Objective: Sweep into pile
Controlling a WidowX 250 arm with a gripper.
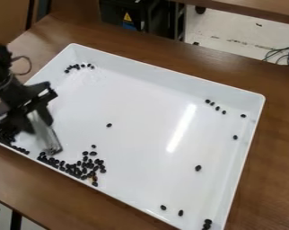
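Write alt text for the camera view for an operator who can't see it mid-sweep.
A black gripper holds a pale tool at the left side of a white rectangular tray, between two dense clusters of small dark beans along the near edge. Other beans lie scattered, mostly toward the right side and far-left corner.

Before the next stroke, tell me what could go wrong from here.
1. The sweeping tool in the end effector is near the lower-left wall of the tray, so a push might catch on it.
2. The main cluster of dark beans lies along that wall; some could ride over the rim.
3. Strays toward the right side might get left out.
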